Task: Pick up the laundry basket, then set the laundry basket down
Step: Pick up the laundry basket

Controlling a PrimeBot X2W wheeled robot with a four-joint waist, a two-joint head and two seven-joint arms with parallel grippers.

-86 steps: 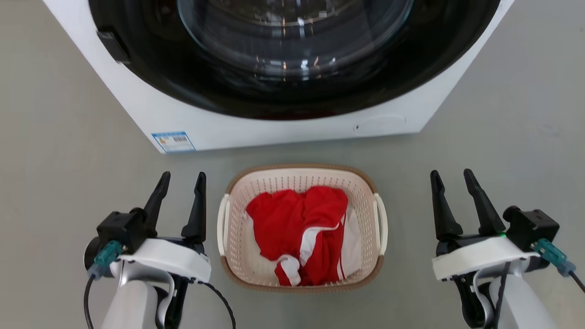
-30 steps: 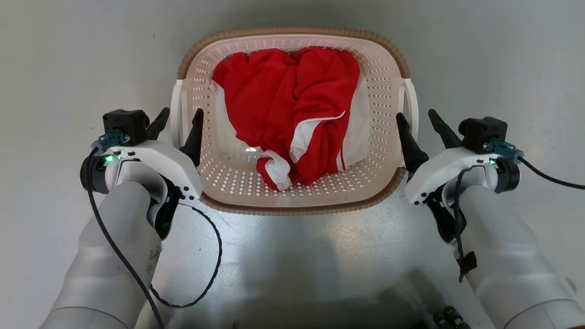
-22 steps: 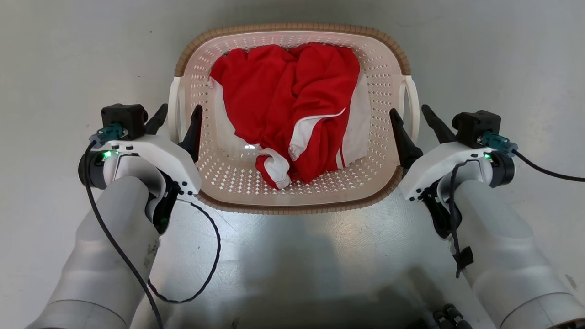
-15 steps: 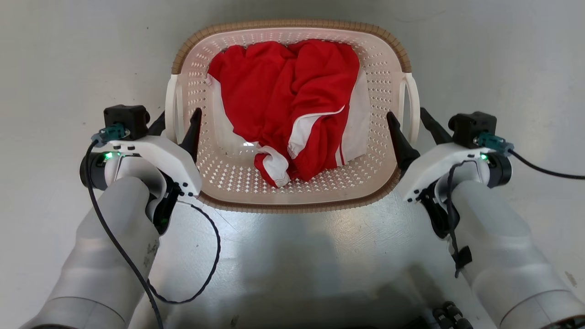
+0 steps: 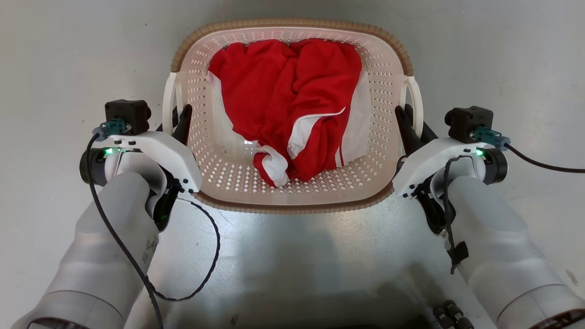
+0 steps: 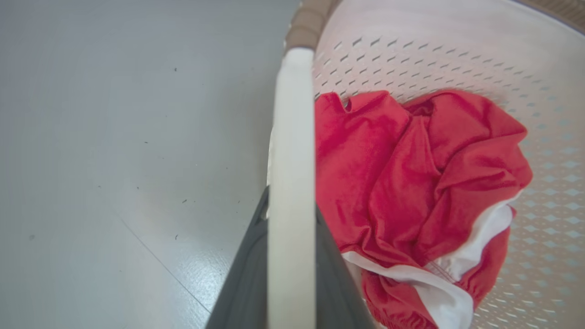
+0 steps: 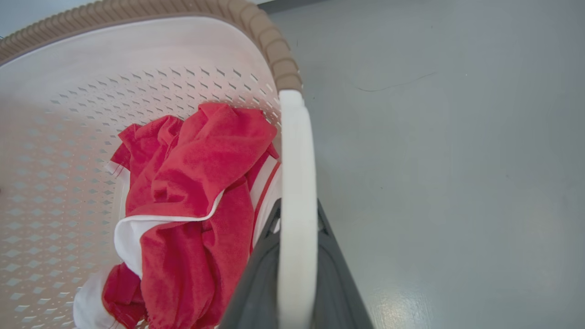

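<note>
Clamping laundry basket (image 5: 292, 208) | left gripper (image 5: 179, 116): left handle (image 5: 167, 100) | right gripper (image 5: 411, 121): right handle (image 5: 418, 98)

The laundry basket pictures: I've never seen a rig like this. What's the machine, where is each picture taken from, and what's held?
It is a two-armed robot. The head view looks down from its head at a grey floor and a laundry basket holding red and white clothing. The other two views come from cameras on the two wrists. The left gripper is closed on the basket's left handle, the right gripper on the right handle. I cannot tell whether the basket is off the floor.
</note>
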